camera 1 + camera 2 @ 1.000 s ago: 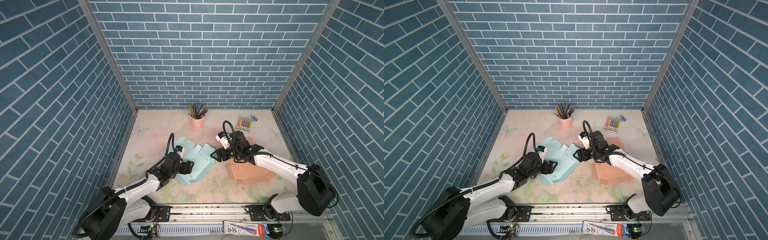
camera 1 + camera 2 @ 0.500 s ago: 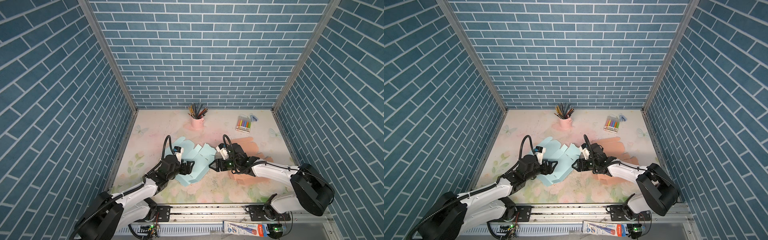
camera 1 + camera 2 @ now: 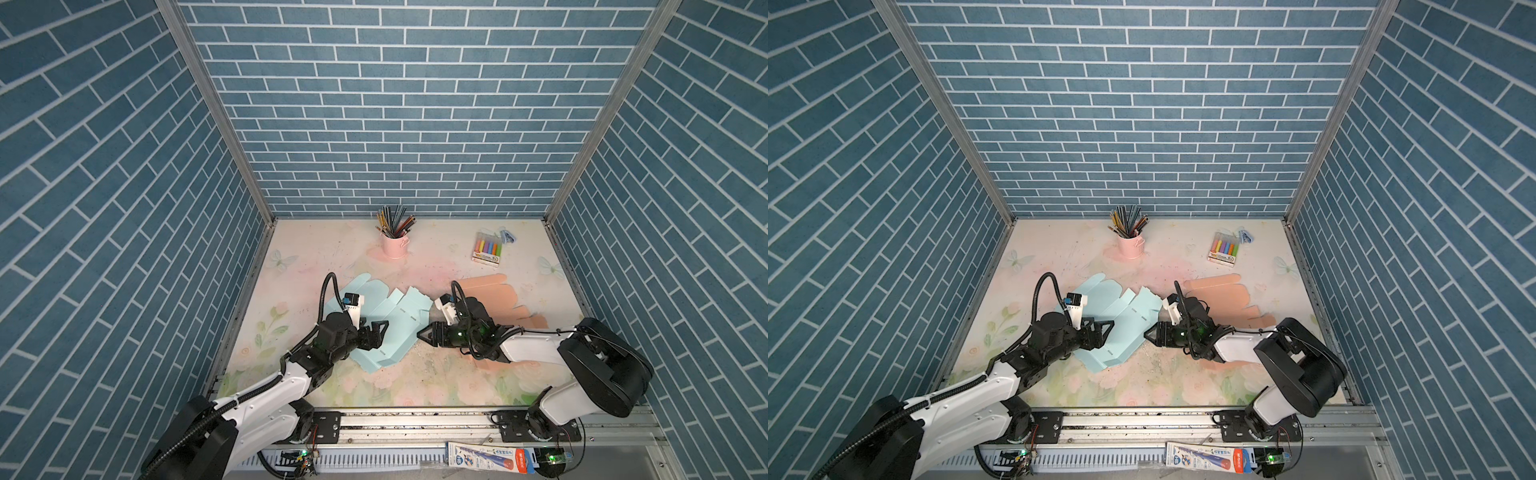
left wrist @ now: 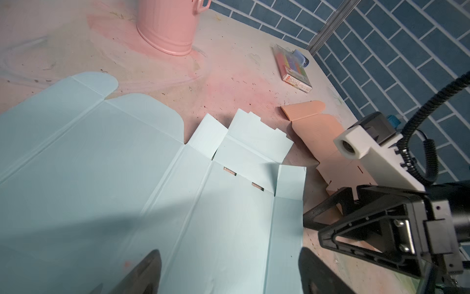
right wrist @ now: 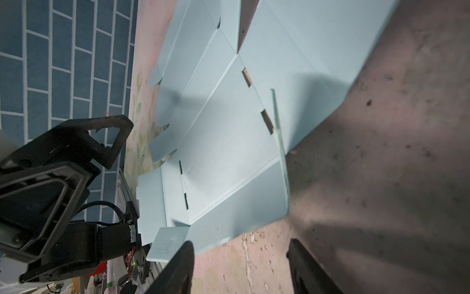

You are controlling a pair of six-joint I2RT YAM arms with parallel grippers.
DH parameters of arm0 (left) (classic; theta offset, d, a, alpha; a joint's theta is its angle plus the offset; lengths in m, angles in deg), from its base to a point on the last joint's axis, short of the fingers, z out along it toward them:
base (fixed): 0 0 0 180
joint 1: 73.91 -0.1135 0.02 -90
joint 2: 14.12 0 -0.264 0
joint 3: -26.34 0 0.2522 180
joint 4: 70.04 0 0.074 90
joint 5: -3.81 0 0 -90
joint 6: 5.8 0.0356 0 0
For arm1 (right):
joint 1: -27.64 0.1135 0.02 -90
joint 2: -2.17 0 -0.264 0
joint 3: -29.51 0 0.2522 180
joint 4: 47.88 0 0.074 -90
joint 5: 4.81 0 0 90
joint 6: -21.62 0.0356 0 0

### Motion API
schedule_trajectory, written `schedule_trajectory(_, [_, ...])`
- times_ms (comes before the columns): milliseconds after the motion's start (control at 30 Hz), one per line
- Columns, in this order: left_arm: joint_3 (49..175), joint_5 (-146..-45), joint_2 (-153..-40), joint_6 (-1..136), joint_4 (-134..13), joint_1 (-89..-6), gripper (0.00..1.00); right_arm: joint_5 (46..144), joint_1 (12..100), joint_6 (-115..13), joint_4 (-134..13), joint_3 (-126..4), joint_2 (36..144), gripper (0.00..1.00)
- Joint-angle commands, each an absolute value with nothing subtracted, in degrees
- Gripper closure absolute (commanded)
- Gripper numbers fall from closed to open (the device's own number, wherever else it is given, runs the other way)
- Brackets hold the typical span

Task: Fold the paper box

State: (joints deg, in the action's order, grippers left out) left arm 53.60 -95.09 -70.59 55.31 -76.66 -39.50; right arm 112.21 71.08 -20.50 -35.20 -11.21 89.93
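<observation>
Left wrist view: creased, slotted pale-blue paper box (image 4: 101, 178) lying flat.

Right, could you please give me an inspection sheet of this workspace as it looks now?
Surface: floral table marked with dark specks and pink smudges.
Job's things: light blue box blank lies unfolded, mostly flat; a few edge flaps lifted.
Clutter: orange blank partly under the right arm; pink cup of pencils and marker pack near the back.
Grippers: left gripper open, over the blue blank; right gripper open at its edge; neither holds anything.
Cables: black hose loops up from each wrist.
Surroundings: blue brick-pattern walls on three sides; metal rail in front.
</observation>
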Motion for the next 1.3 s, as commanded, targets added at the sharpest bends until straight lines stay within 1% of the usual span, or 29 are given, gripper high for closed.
schedule_trajectory(0, [53.0, -94.5, -68.9, 54.3, -77.1, -39.2, 0.15, 112.8, 71.4, -16.7, -28.8, -10.0, 92.7, 0.42])
schedule_trajectory(133, [52.2, -94.3, -67.7, 54.2, -76.9, -39.3, 0.14, 113.2, 71.4, -15.5, -26.0, -9.7, 94.6, 0.44])
schedule_trajectory(400, [51.4, -94.0, -67.1, 54.6, -76.9, -39.3, 0.14, 112.7, 71.4, -14.2, -24.2, -10.0, 96.3, 0.54])
schedule_trajectory(667, [50.7, -93.7, -67.1, 54.8, -77.5, -39.3, 0.14, 111.6, 71.3, -14.3, -24.7, -10.6, 96.5, 0.65])
schedule_trajectory(833, [50.1, -93.5, -66.5, 54.6, -77.3, -39.2, 0.14, 111.8, 70.8, -14.6, -24.9, -11.1, 96.4, 0.71])
schedule_trajectory(900, [49.6, -93.2, -66.2, 54.6, -77.5, -39.2, 0.14, 111.7, 70.4, -14.7, -25.4, -11.2, 96.0, 0.74])
schedule_trajectory(1033, [49.6, -93.2, -66.4, 54.8, -77.4, -39.2, 0.14, 111.6, 69.4, -16.0, -27.4, -11.6, 94.7, 0.75])
schedule_trajectory(1133, [50.3, -93.1, -66.8, 55.2, -76.6, -39.3, 0.14, 111.4, 68.0, -17.8, -29.9, -12.1, 93.4, 0.79])
schedule_trajectory(1267, [50.6, -93.0, -66.5, 55.3, -75.7, -39.2, 0.14, 111.0, 66.5, -20.4, -33.8, -13.2, 91.8, 0.82])
